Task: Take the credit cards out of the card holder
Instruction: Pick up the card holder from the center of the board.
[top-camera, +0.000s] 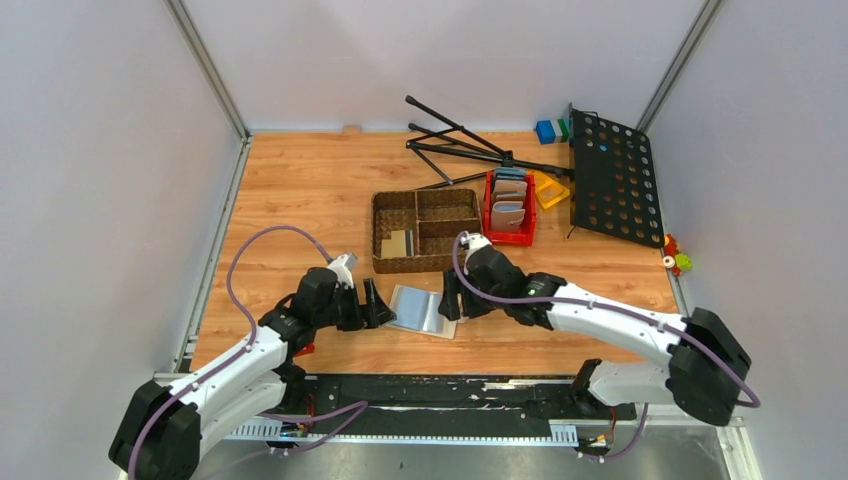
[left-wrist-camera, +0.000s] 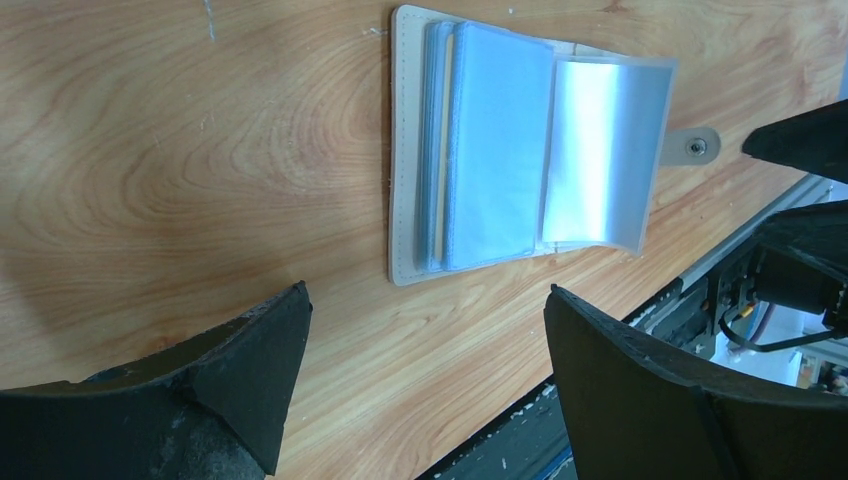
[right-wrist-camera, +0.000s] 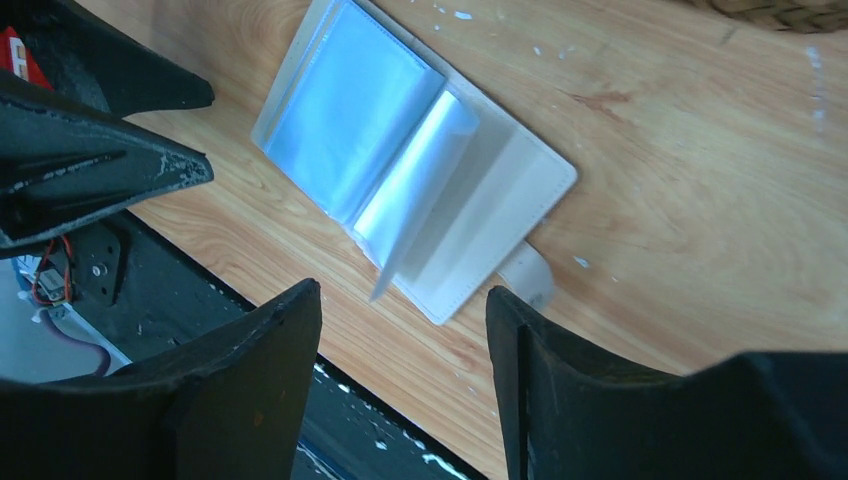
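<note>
Top external view: the card holder (top-camera: 422, 310) is seen lying open and flat on the wooden table (top-camera: 300, 190), a little below the centre of the frame, between the two grippers. The left gripper (top-camera: 378, 305) is placed just beside its left edge and the right gripper (top-camera: 450, 300) just beside its right edge. Whether either one touches it cannot be told from this view.

In the left wrist view the card holder (left-wrist-camera: 480, 150) is shown in the upper middle of the frame. Its cover is beige with a stitched border, and the inside is made of pale blue-grey plastic sleeves, smooth and a little shiny. One clear sleeve (left-wrist-camera: 600, 150) is lifted and curved. A rounded strap tab (left-wrist-camera: 692, 147) with a small metal snap sticks out at the right. The fingers of the left gripper (left-wrist-camera: 425, 310) are spread wide, black and wedge-shaped, and nothing is held between them.

In the right wrist view the card holder (right-wrist-camera: 400, 180) lies diagonally in the upper half, and the jaws of the right gripper (right-wrist-camera: 400, 300) are also spread apart and hold nothing.

Above the card holder in the top view, a brown woven basket (top-camera: 378, 230) with compartments is placed. In its lower left compartment flat tan and whitish pieces are seen, which seem to be the credit cards (top-camera: 397, 245). If any card is in the sleeves cannot be told.
</note>
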